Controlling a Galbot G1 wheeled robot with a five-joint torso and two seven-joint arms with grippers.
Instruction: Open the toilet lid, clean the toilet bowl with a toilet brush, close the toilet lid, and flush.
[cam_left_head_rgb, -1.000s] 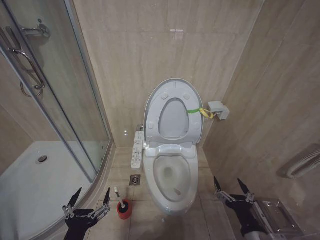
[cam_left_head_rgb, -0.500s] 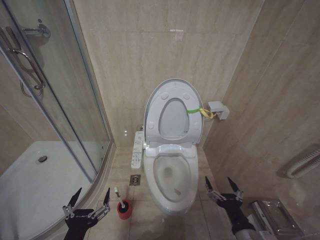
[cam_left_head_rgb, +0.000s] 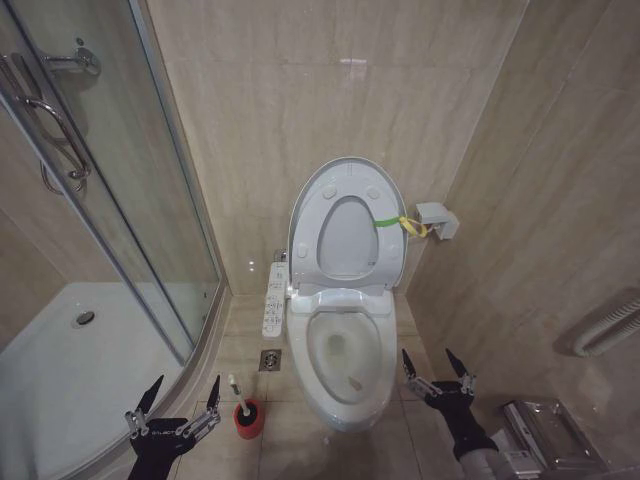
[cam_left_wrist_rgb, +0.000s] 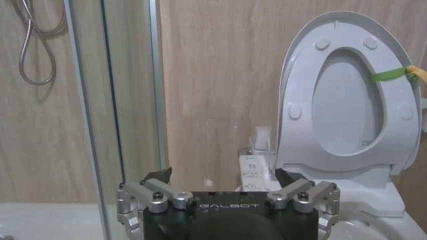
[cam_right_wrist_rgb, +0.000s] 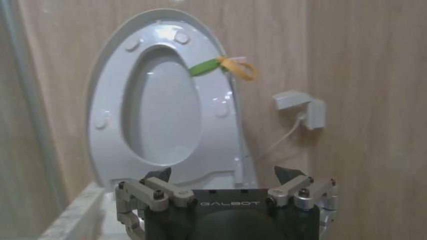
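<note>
Head view: a glass shower enclosure with a metal frame (cam_left_head_rgb: 100, 200) fills the robot's left, and beige tiled walls close the corner in which the white ceramic elongated toilet bowl (cam_left_head_rgb: 347, 395) stands on the floor. The glossy white plastic oval toilet lid (cam_left_head_rgb: 345, 225) stands upright against the back wall with the ring-shaped seat raised against it, a yellow-green strap loop (cam_left_head_rgb: 398, 222) at its edge on the robot's right; the basin is exposed. A white control panel (cam_left_head_rgb: 275, 297) runs along the bowl's left side. The left gripper (cam_left_head_rgb: 173, 411), fingers spread apart and empty, hangs low just beside the toilet brush (cam_left_head_rgb: 240, 396), whose thin white stick handle rises from a small red cup holder (cam_left_head_rgb: 248, 418) on the floor left of the bowl. The right gripper (cam_left_head_rgb: 432, 373), likewise spread and empty, hovers close to the bowl's right rim. A white wall box (cam_left_head_rgb: 437, 220) with a cable sits near the strap. Judged from this arrangement, the opening step is complete and cleaning has not begun. The next move calls for the left gripper to close on the slender handle and lift it clear of the cup; the thin stick leaves little margin for misalignment.
</note>
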